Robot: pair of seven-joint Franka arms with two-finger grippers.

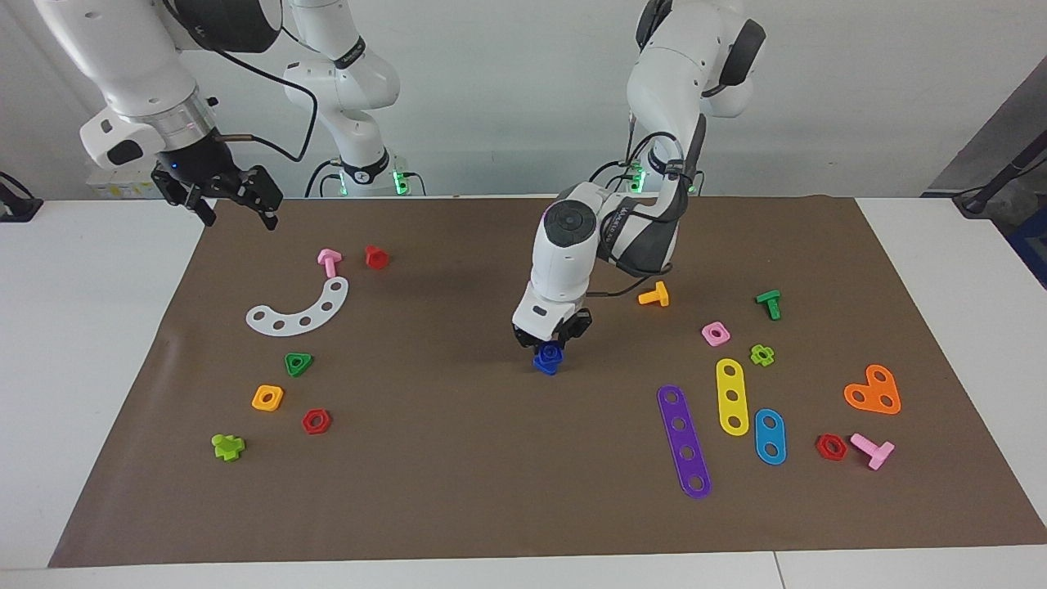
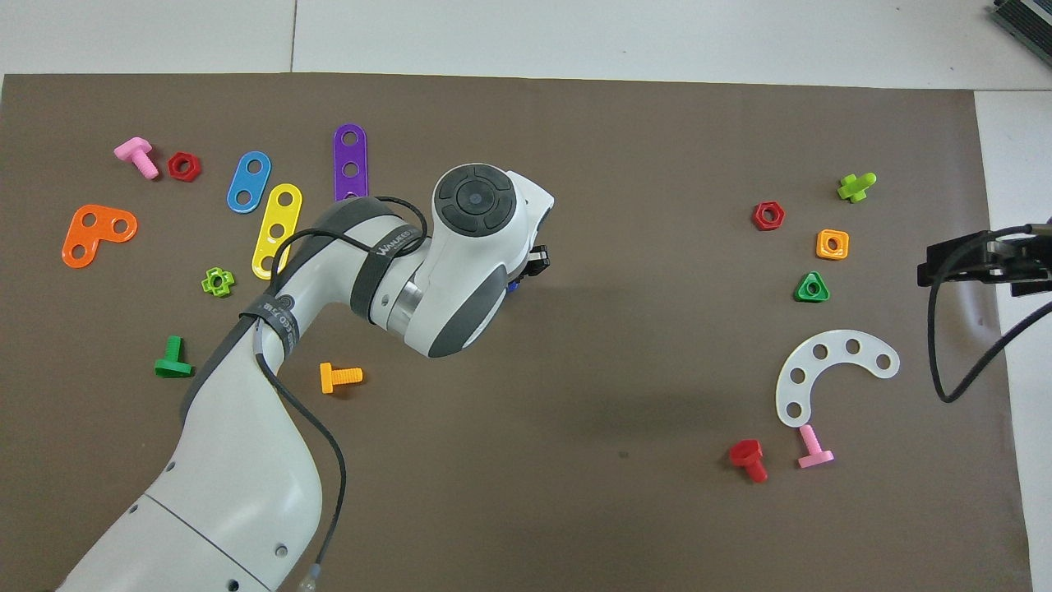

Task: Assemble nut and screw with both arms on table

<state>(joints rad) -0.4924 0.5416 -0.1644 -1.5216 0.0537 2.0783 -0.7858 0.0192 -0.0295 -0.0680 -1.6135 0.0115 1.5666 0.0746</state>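
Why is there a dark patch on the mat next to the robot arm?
Facing view: that is the left arm's soft shadow on the mat, cast toward the right arm's end. Overhead view: the same blurry-edged shadow lies beside the arm, which hides most of the blue part in its gripper.

matt brown mat [image 1: 458, 458], glossy plastic nut [image 1: 549, 357]

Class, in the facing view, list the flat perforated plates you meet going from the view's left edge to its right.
White curved plate → purple strip → yellow strip → blue oval plate → orange heart-shaped plate.
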